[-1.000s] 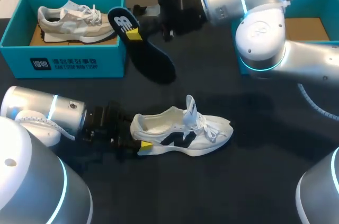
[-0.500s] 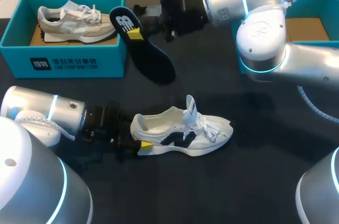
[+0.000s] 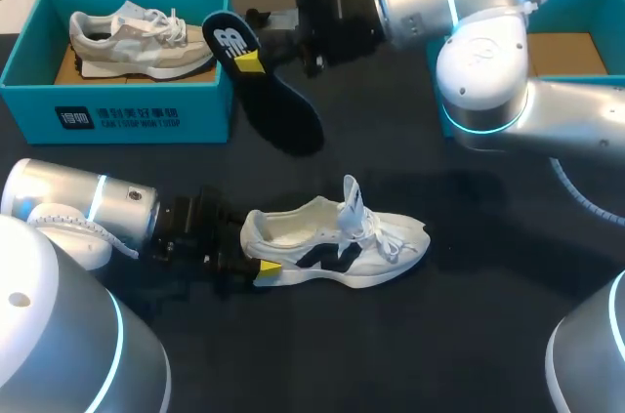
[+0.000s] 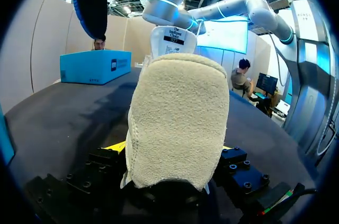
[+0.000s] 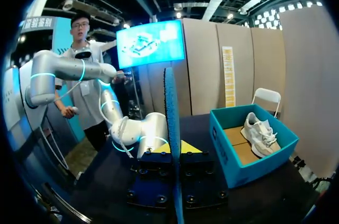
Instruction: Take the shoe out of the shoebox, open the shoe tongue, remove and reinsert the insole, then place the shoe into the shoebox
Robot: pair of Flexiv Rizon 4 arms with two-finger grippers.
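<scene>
1. The shoebox (image 3: 117, 110) sits at the far left of the table (image 3: 439, 335). It is open, and a grey shoe (image 3: 142, 40) stands on its sole inside it. In the right wrist view, the same shoebox (image 5: 249, 152) and grey shoe (image 5: 259, 134) are visible beyond and beside the fingers.

2. The left gripper (image 3: 256, 257) lies low at the near left, level with the table. Its fingers are clamped on the heel of the white shoe (image 3: 337, 242), one on each side. In the left wrist view, the heel of the white shoe (image 4: 177, 123) fills the space in the left gripper (image 4: 172, 150), with a yellow tip showing on either side.

3. The white shoe stands on its sole near the middle of the table, outside the shoebox, with its toe pointing away from the left gripper. Its tongue (image 3: 350, 193) is pulled upright.

4. The insole (image 3: 264, 81) is out of the shoe and held up above the table, just beside the right corner of the shoebox. The right gripper (image 3: 250, 62) is closed on it near the heel end. In the right wrist view, the insole (image 5: 170, 128) stands on edge in the right gripper (image 5: 174, 149), with a yellow tip pressed to each face.

5. A second box (image 3: 586, 3) stands at the far right, partly hidden by the right arm.
</scene>
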